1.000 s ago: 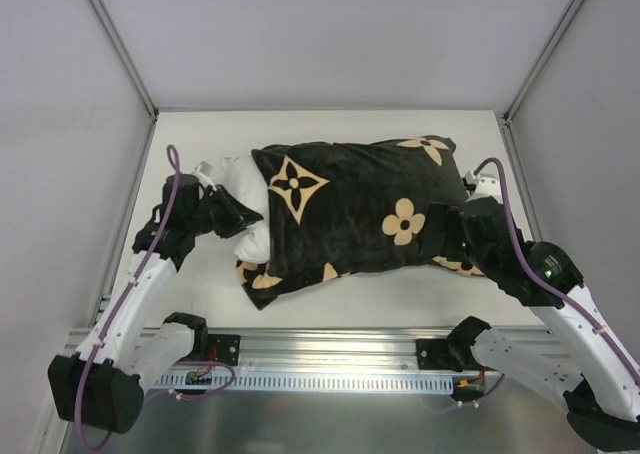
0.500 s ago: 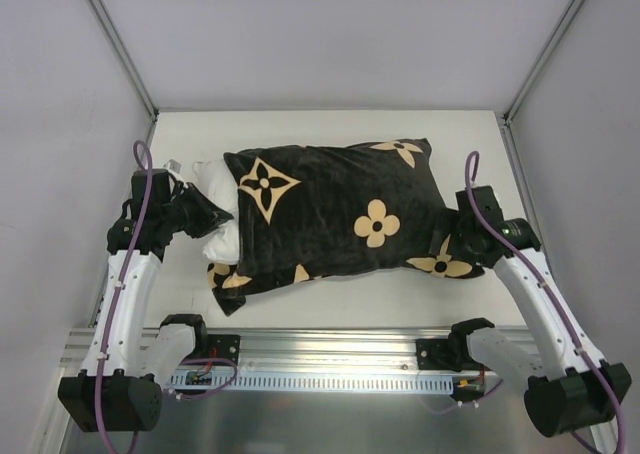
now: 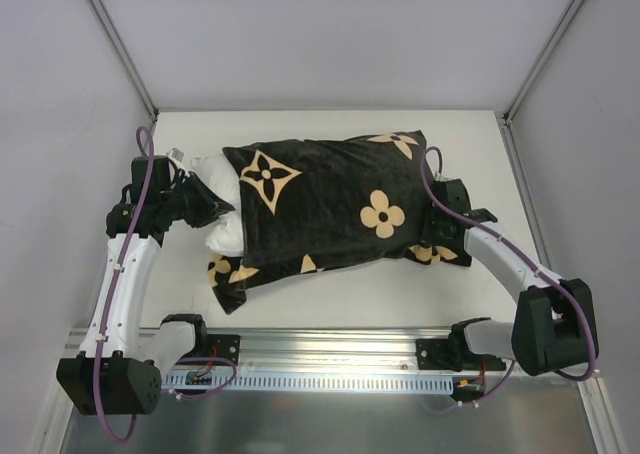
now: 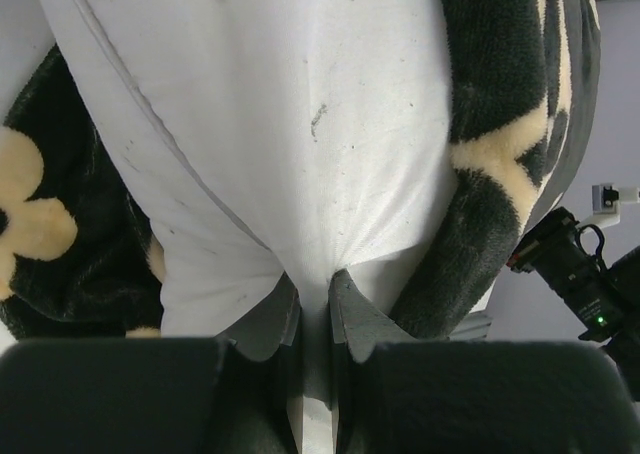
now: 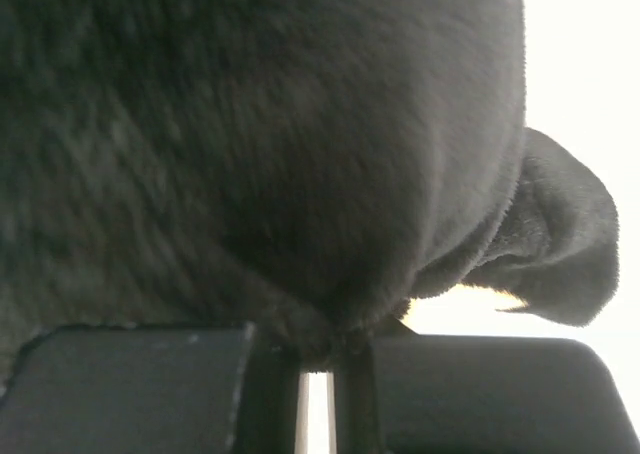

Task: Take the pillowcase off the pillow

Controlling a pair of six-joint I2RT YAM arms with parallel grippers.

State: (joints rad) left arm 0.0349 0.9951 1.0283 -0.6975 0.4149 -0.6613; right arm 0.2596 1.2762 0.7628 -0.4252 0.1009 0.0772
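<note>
The black pillowcase (image 3: 330, 209) with tan flower motifs lies across the table's middle. The white pillow (image 3: 222, 214) sticks out of its left end. My left gripper (image 3: 214, 212) is shut on a pinch of that bare white pillow (image 4: 300, 124), which the left wrist view shows squeezed between the fingers (image 4: 316, 294); the pillowcase (image 4: 500, 124) hangs on both sides. My right gripper (image 3: 432, 236) is at the pillowcase's right end. In the right wrist view it (image 5: 330, 339) is shut on a fold of the black pillowcase (image 5: 250, 144).
The white table (image 3: 330, 289) is walled left, right and behind, with metal posts (image 3: 115, 44) at the back corners. A metal rail (image 3: 330, 354) with both arm bases runs along the near edge. Part of the right arm (image 4: 580, 274) shows in the left wrist view.
The right gripper moved in to the pillowcase's right end and shut on the fabric. The left arm drew the pillow leftward, and the pillow and case shifted left and back.
</note>
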